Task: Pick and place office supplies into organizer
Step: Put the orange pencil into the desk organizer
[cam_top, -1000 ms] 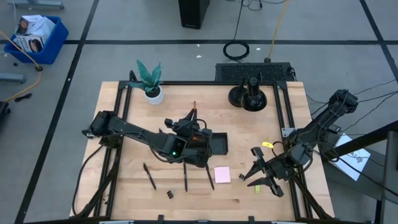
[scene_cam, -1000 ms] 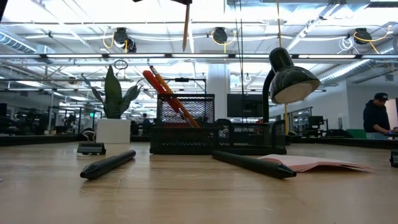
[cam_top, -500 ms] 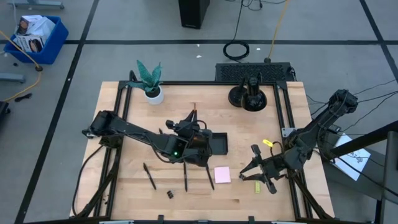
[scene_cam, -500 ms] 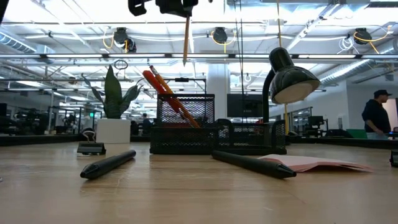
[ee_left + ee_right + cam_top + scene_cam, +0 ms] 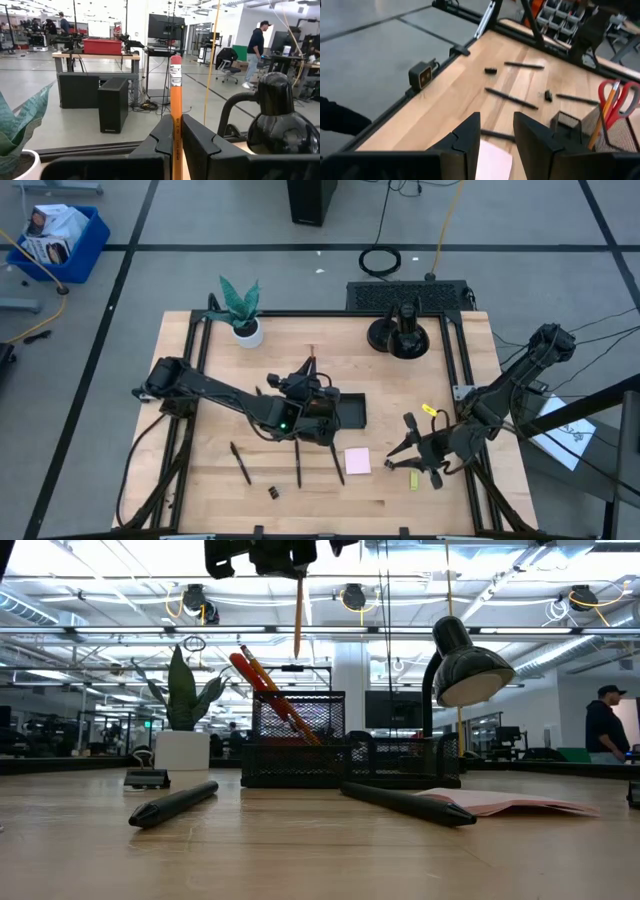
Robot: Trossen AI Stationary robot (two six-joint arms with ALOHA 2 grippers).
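Pens (image 5: pixel 298 463) lie loose at six o'clock on the surface (image 5: pixel 200 490), a pink pad (image 5: pixel 357 461) beside them and a tiny binder clip (image 5: pixel 272 492) nearer the edge. Plant (image 5: pixel 240 308) stands at eleven o'clock, lamp (image 5: pixel 403 330) at one o'clock. Left gripper (image 5: pixel 298 558) hangs over the organizer (image 5: pixel 345 410), jaws clamped on an orange pencil (image 5: pixel 298 615), lower than a second ago. Right gripper (image 5: pixel 412 455), jaws apart and empty, has edged toward the pad.

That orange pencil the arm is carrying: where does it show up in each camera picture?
High view: orange pencil, just behind the left gripper.
Low view: hanging upright, top centre.
Left wrist view: upright between the fingers.
Right wrist view: not seen.
Shared landmark: the desk lamp.
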